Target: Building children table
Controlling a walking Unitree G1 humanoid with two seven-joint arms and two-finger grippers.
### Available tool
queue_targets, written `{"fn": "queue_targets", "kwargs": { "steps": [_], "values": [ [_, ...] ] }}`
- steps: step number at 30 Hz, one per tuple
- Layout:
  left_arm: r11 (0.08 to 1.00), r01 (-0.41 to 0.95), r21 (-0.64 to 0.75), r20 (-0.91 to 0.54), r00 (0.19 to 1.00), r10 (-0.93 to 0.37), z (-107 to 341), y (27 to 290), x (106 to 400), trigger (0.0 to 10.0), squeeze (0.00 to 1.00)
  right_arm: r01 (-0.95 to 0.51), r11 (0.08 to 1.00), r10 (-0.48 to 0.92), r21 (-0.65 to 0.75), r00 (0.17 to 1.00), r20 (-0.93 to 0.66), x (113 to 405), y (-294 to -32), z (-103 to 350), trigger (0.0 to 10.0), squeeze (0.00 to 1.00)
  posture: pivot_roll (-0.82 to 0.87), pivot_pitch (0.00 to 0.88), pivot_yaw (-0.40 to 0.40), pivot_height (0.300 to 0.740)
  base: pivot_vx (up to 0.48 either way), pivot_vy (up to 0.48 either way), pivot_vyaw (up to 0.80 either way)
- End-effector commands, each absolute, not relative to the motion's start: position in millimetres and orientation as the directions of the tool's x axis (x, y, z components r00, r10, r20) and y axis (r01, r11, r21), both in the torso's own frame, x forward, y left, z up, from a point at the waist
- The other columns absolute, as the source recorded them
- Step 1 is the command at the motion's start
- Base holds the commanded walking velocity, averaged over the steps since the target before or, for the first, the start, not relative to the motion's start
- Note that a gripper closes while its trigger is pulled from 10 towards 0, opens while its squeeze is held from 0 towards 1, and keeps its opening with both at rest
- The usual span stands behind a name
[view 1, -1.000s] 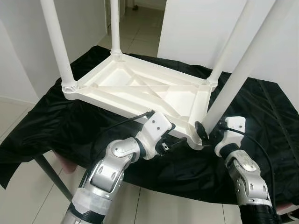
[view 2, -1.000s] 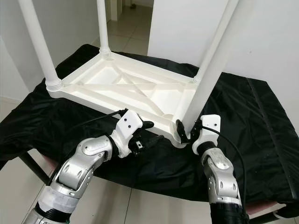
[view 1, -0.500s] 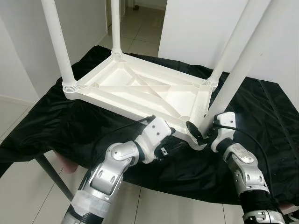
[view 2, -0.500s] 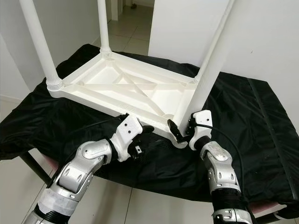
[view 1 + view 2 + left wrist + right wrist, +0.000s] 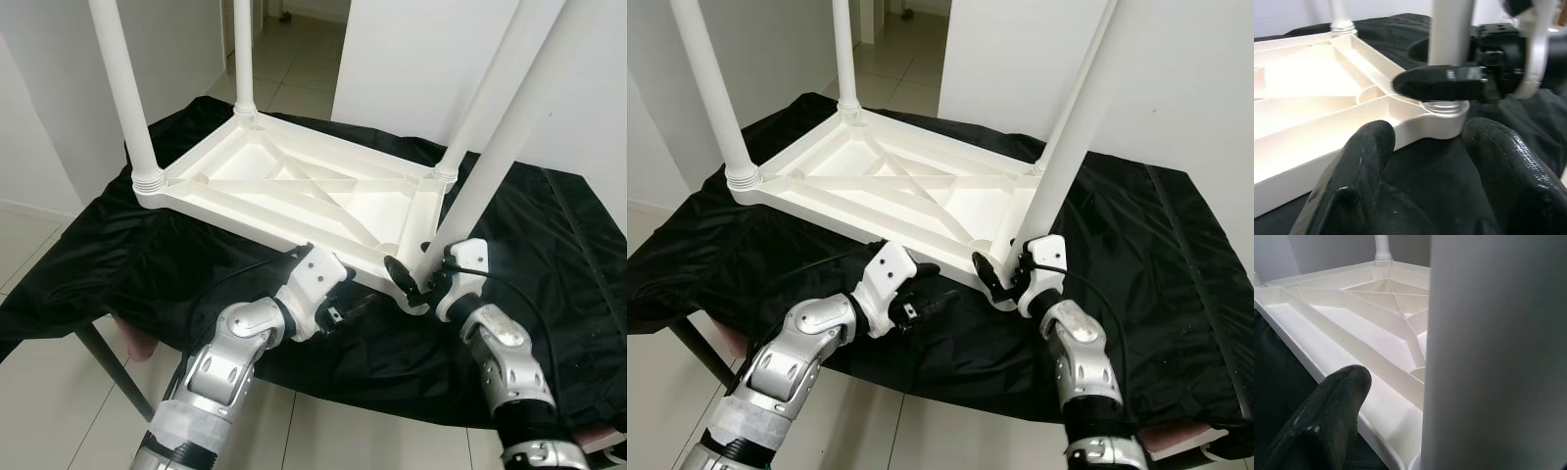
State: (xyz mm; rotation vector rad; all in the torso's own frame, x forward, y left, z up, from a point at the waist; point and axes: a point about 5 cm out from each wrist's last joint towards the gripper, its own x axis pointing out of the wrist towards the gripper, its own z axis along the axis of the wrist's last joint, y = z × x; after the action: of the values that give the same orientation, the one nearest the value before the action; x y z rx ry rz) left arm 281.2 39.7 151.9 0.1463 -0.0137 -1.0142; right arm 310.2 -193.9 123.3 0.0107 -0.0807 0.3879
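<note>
The left gripper hovers unclenched over the black cloth beside the inverted table top, presumably to brace it. The right gripper is open around the near-corner leg at its socket.

Bright, even indoor light; head views sharp, wrist close-ups soft-focused.

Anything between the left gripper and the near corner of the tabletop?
Nothing visible. The left gripper is open with bare black cloth ahead of it, right up to the near corner of the upturned tabletop. The right gripper is at the leg in that corner.
</note>
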Motion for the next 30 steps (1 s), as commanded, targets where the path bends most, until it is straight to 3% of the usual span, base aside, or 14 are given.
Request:
{"fn": "queue_targets", "kwargs": {
  "steps": [1,26,30],
  "values": [
    [0.651,0.749,0.12,-0.012,0.657,-0.754,154,41,289,10.0,0.0,-0.355,0.935,0.351,0.023,0.931,0.099,307,-195,123,10.0,0.0,0.02,0.0,-0.114,0.74,0.0,0.0,0.0],
    [0.686,0.722,0.086,-0.058,0.691,-0.72,149,54,300,10.0,0.0,-0.284,0.958,0.28,0.039,0.957,0.081,303,-190,115,10.0,0.0,0.01,0.0,-0.087,0.74,0.0,0.0,0.0],
    [0.683,0.725,0.093,-0.064,0.688,-0.722,150,53,304,10.0,0.0,-0.286,0.958,0.285,-0.001,0.954,0.091,304,-186,115,10.0,0.0,-0.02,0.0,-0.037,0.74,0.0,0.0,0.0]
  ]
}}
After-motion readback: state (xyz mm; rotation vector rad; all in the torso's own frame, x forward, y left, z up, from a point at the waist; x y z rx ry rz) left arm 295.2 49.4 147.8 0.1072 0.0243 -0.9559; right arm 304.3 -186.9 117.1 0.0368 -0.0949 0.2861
